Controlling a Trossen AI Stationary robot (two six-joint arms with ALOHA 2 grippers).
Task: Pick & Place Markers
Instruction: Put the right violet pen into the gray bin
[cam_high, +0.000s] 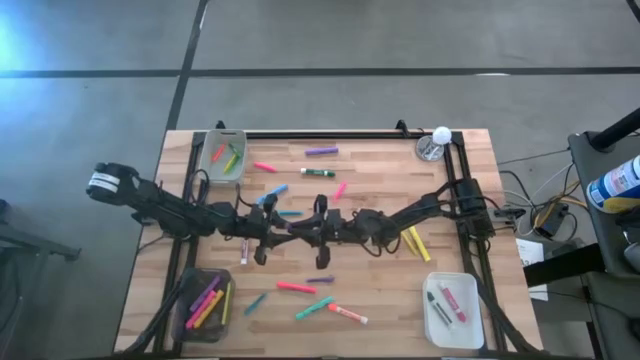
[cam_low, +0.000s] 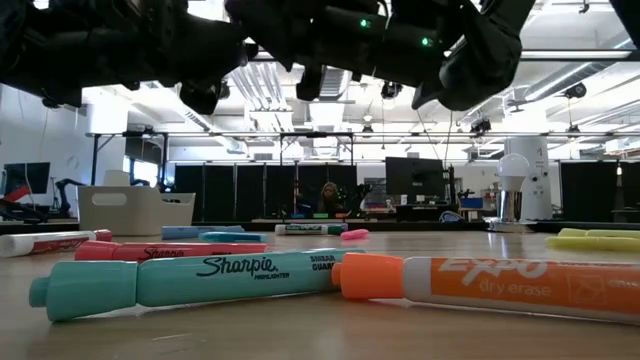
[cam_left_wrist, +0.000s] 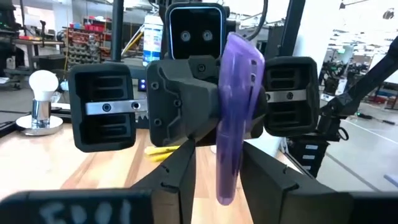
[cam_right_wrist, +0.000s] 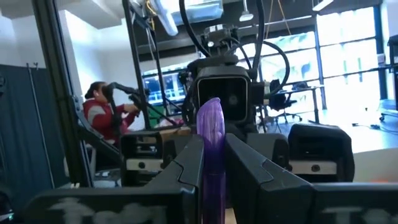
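Left gripper (cam_left_wrist: 217, 163): I have it at the table's centre, reaching in from 9 o'clock. Its fingers are nearly closed, with the lower end of the purple marker between them. I cannot tell whether either finger touches it.
Right gripper (cam_right_wrist: 211, 146): it comes in from 3 o'clock and meets the left one nose to nose. Its fingers are clamped on the purple marker.
Purple marker (cam_left_wrist: 237, 112): held in the air over the table's middle, between the two grippers. Its long axis is close to upright and leans a little. I can read no print on it.
Teal highlighter (cam_low: 190, 280): it reads "Sharpie", with "HIGHLIGHTER" in small type beneath. It lies flat near the 6 o'clock edge, its long axis running roughly 8 to 2 o'clock in the high view.
Orange-capped marker (cam_low: 500, 285): its white body reads "EXPO dry erase". It lies flat, its cap end just beside the highlighter's end, with its axis about 10 to 4 o'clock.
Yellow markers (cam_high: 415, 240): these lie at 3 o'clock of the grippers.
Other markers: loose ones are scattered flat across the wooden table (cam_high: 390, 290).
Clear bin (cam_high: 212, 160): at 10 o'clock, with markers inside.
Dark bin (cam_high: 185, 300): at 8 o'clock, with pink and yellow markers inside.
White bin (cam_high: 475, 320): at 4 o'clock, with a few markers inside.
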